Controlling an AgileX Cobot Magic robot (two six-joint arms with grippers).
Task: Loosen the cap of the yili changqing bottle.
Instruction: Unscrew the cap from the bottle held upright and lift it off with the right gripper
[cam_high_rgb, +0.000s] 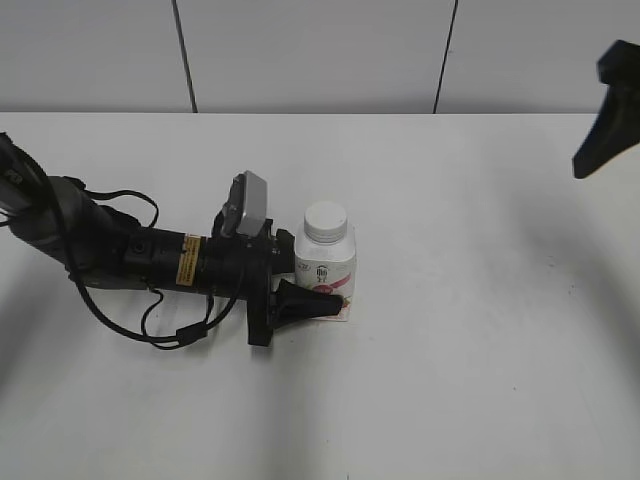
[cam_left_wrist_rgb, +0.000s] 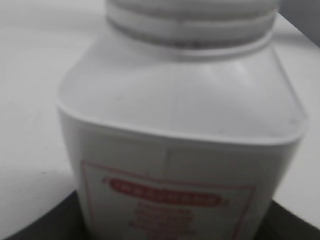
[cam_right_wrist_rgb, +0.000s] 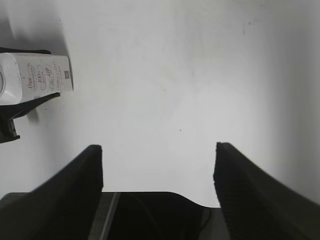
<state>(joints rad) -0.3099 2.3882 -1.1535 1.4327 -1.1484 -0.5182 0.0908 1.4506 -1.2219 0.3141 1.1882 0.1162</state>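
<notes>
White table (cam_high_rgb: 480, 350)
One bottle (cam_high_rgb: 328, 268) stands upright on it, near the middle.

Yili changqing bottle (cam_high_rgb: 327, 268), held between the left gripper (cam_high_rgb: 322, 303) fingers: white plastic, smooth, slight satin sheen on the shoulders. Label reads as printed film or paper; left wrist view is too blurred to tell which. Cap (cam_high_rgb: 326, 220) above the claw: white plastic, matt, ribbed skirt. Left gripper fingers: black, matt, plastic-looking. Right gripper (cam_right_wrist_rgb: 159, 172) fingers: same matt black finish. Table (cam_high_rgb: 480, 350) under both claws: white, smooth, matt, faint specks.
</notes>
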